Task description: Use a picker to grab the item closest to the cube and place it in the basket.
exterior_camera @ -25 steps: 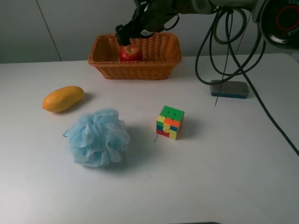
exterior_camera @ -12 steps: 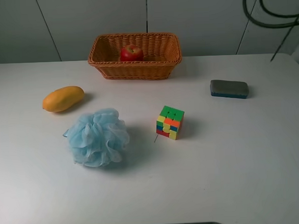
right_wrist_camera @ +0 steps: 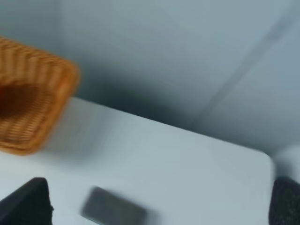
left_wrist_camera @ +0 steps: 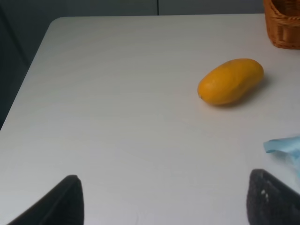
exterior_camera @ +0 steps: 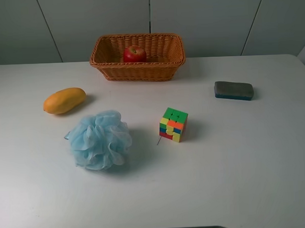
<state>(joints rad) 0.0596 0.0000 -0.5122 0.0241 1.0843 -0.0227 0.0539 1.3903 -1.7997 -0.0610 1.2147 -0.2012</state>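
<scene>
The multicoloured cube stands on the white table right of centre. A red apple lies inside the wicker basket at the back. A fluffy blue bath sponge lies left of the cube. Neither arm shows in the exterior high view. My left gripper is open and empty, low over the table's left part, facing the mango. My right gripper is open and empty, held high; its view is blurred and shows the basket.
A yellow mango lies at the left of the table. A grey and blue eraser lies at the right and shows blurred in the right wrist view. A grey wall rises behind the basket.
One second ago my right arm reached over the basket with its gripper at the apple. It has since pulled up out of the exterior view. The apple stays in the basket.
</scene>
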